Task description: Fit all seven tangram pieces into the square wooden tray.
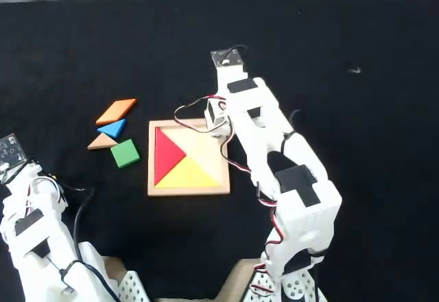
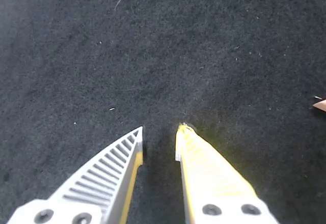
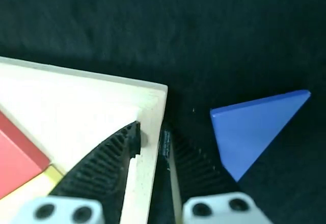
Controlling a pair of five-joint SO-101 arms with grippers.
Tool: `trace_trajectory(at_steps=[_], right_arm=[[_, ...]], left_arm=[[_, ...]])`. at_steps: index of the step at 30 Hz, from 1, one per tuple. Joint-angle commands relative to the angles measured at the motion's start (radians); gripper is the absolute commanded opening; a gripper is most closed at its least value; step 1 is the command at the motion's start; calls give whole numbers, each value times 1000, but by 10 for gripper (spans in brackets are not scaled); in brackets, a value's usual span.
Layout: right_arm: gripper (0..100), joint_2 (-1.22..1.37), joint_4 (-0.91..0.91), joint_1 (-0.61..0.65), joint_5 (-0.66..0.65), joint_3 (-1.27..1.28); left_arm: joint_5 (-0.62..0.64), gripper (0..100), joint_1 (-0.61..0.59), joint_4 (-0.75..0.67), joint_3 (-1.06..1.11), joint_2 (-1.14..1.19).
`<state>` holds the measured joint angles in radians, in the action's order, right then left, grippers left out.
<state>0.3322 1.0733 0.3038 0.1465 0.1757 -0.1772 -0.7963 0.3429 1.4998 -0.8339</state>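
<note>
Black table [image 1: 357, 144]; pale tray [image 1: 188, 191]; red triangle [image 1: 168, 152]; yellow triangle [image 1: 188, 173]; green square [image 1: 125, 154].

Left arm [image 1: 34, 233]: folded low at lower left of the high view; left gripper [image 2: 160, 130] pointing down, fingers narrowly parted. Right arm [image 1: 274, 158]: extended from bottom centre toward mid-frame; right gripper [image 3: 150, 135] closed across the wall of the tray [image 3: 153, 89].

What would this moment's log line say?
right gripper: shut on wooden tray rim | left gripper: open above black cloth | placed: red triangle, yellow triangle
</note>
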Motion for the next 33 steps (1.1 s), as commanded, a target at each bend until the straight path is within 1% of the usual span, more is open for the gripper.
trace_trajectory(at_steps=[1, 3, 5, 7, 10, 12, 14, 15, 16, 20, 21, 23, 25, 27, 33], right_arm=[[113, -15, -14, -8, -2, -62], [211, -18, 8, -2, -3, -67], [279, -18, 49, 2, -21, -93], [276, -18, 100, 0, -57, -133], [259, -64, 176, -15, -75, -171], [257, -131, 196, -51, -75, -151], [255, -209, 176, -104, -75, -91], [255, -245, 147, -138, -75, -51], [255, -275, 107, -173, -75, -10], [254, -341, -112, -310, -66, 137], [254, -344, -157, -327, -64, 159], [254, -338, -222, -338, -64, 189], [254, -326, -253, -333, -64, 209], [254, -309, -265, -333, -64, 214], [254, -254, -321, -338, -64, 213]], left_arm=[[15, 120, 12, -14, -13, -17], [15, 120, 12, -14, -15, -18], [15, 120, 13, -12, -22, -18], [15, 120, 13, -12, -22, -18], [15, 120, 13, -12, -24, -18], [12, 120, 28, -14, -36, -18], [6, 120, 77, 2, -84, -18], [5, 120, 102, 41, -128, -18], [-12, 120, 137, 123, -200, -17], [-63, 120, 361, 597, -591, 29], [-64, 120, 418, 683, -688, 51], [-87, 120, 524, 789, -851, 109], [-114, 120, 599, 813, -963, 176], [-120, 120, 634, 812, -1041, 252], [-120, 120, 647, 810, -1198, 554]])
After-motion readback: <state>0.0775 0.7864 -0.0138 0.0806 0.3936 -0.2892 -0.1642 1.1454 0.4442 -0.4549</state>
